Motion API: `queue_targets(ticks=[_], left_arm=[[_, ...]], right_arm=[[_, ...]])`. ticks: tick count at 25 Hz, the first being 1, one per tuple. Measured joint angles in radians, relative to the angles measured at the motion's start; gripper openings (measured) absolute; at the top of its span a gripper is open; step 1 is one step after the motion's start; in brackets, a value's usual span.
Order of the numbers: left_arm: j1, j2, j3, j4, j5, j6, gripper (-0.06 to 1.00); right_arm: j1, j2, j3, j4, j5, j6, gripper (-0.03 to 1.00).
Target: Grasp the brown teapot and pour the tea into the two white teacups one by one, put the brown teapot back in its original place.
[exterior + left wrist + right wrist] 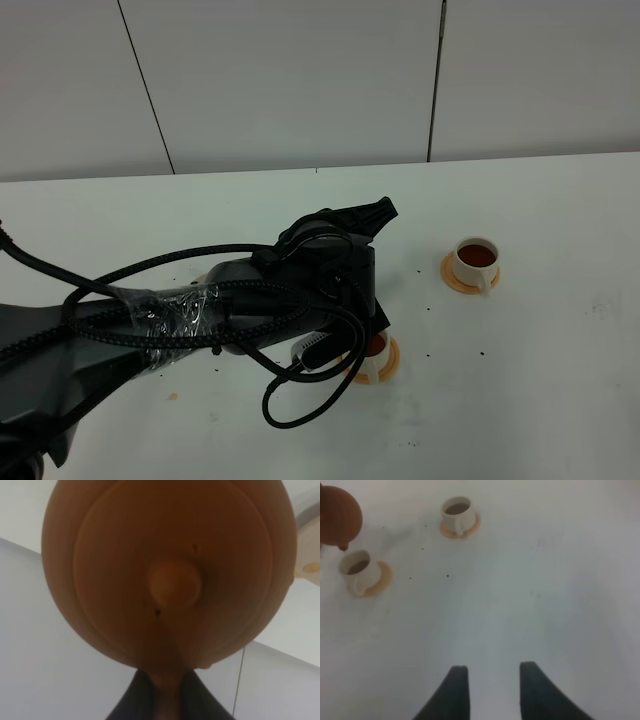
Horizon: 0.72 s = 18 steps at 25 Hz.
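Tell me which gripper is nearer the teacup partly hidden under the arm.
Left. The left gripper holds the brown teapot right above that teacup; the right gripper sits open, well away across bare table.

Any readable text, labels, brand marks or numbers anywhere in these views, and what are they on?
None can be read.
The brown teapot shows plain clay, no mark.
The two white teacups and their orange saucers are unmarked.
The table carries only dark specks, not writing.

A white table (560,400) flecked with dark specks stands before a pale panelled wall (300,80) with dark seams.
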State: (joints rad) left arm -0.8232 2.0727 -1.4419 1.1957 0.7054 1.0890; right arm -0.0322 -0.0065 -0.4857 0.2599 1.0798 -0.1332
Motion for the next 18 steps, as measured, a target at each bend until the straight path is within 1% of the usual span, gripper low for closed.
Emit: queue_targets(ticks=[10,18], left_arm=[[0.000,0.000,0.000,0.029,-0.023,0.008,0.17],[0.000,0.000,0.000,0.030,-0.026,0.029,0.17]], right_arm=[[0.000,0.000,0.000,0.000,0.000,0.000,0.24],[0.000,0.000,0.000,0.000,0.000,0.000,0.24]])
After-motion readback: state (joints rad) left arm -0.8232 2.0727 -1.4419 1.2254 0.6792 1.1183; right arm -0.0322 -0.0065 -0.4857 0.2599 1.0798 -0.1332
